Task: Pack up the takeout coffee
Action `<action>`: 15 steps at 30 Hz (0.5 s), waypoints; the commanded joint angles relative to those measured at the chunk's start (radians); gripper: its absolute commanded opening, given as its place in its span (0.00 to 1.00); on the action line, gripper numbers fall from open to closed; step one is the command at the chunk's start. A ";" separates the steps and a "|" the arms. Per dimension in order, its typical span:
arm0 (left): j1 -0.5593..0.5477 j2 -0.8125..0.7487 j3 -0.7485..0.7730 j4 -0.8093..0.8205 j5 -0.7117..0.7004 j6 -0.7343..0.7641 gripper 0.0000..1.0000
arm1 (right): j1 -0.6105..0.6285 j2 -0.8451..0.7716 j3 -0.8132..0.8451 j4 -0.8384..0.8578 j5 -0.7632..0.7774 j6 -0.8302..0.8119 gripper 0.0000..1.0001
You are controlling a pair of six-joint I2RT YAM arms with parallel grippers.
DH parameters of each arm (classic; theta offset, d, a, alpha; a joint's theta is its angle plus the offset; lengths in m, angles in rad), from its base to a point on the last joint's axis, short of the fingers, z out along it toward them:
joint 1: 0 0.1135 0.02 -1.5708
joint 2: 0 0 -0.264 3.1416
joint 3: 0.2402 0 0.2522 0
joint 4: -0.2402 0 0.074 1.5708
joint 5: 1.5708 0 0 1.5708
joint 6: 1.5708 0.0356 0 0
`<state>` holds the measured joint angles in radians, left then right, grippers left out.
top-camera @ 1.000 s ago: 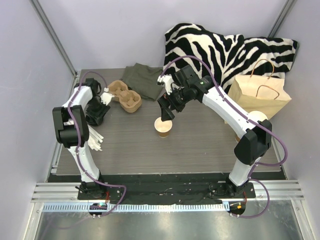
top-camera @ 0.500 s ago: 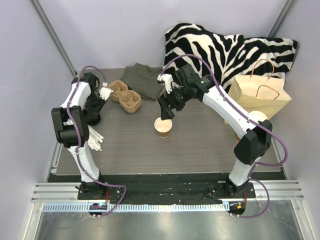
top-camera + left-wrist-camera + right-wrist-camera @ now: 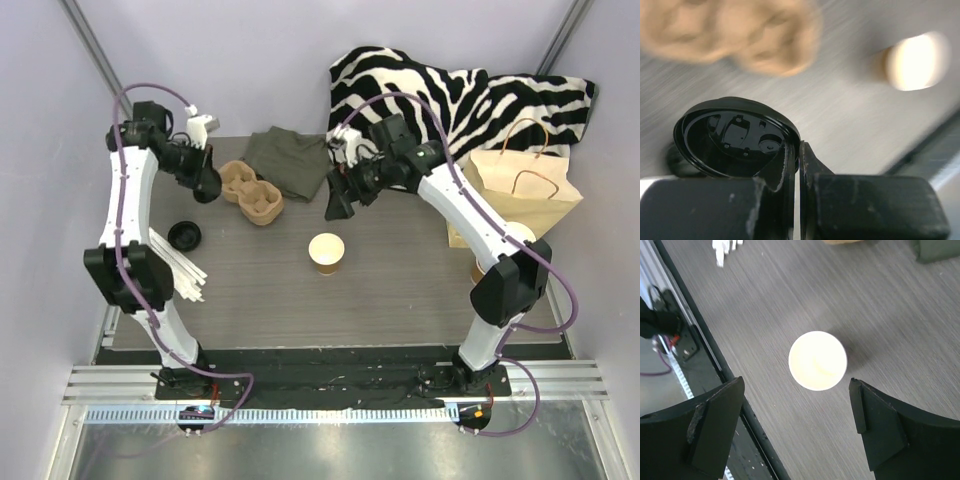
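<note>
Beneath a small brown paper cup (image 3: 326, 252), which stands upright and lidless near the middle, spreads a grey wood-grain table (image 3: 400, 300). Far behind the cup and to its right, a zebra-print cloth (image 3: 450, 95) is heaped against the back wall. To the cup's right, a kraft paper bag (image 3: 500, 200) with handles sits at the table's edge.

The right claw (image 3: 337, 205) hangs in the air just behind the cup, its jaws spread wide and gripping nothing. Its wrist camera looks straight down on the cup's pale open mouth, which shows between the two fingers and touches neither.

The left claw (image 3: 797, 160) is raised well to the cup's left and behind it. It is pressed together on the rim of a black plastic lid (image 3: 735, 137), pinching it with the underside showing.

Behind the cup lies a crumpled olive-green cloth (image 3: 285, 160). Behind and left of the cup sits a moulded cardboard cup carrier (image 3: 250, 195). Left of the cup, a second black lid (image 3: 184, 237) lies flat on the table, and just nearer than it lies a bundle of white sticks (image 3: 180, 268).
</note>
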<state>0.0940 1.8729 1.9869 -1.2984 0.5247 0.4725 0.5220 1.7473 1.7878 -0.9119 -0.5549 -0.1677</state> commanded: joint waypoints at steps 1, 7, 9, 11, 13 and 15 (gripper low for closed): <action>-0.002 -0.188 -0.048 0.167 0.575 -0.343 0.00 | -0.094 -0.063 0.025 0.148 -0.166 0.141 0.94; -0.019 -0.463 -0.598 1.734 0.687 -1.564 0.00 | -0.140 -0.161 -0.140 0.582 -0.358 0.456 0.91; -0.040 -0.459 -0.640 1.902 0.667 -1.772 0.00 | -0.139 -0.193 -0.236 0.727 -0.362 0.535 0.90; -0.054 -0.462 -0.646 2.042 0.660 -1.845 0.00 | -0.140 -0.194 -0.242 0.820 -0.393 0.617 0.88; -0.056 -0.486 -0.663 2.119 0.624 -1.893 0.00 | -0.140 -0.186 -0.232 0.893 -0.402 0.663 0.84; -0.059 -0.497 -0.686 2.157 0.598 -1.925 0.00 | -0.139 -0.177 -0.232 0.984 -0.434 0.773 0.78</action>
<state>0.0448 1.4162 1.3201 0.4313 1.1301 -1.1473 0.3809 1.5944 1.5517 -0.2455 -0.8970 0.3695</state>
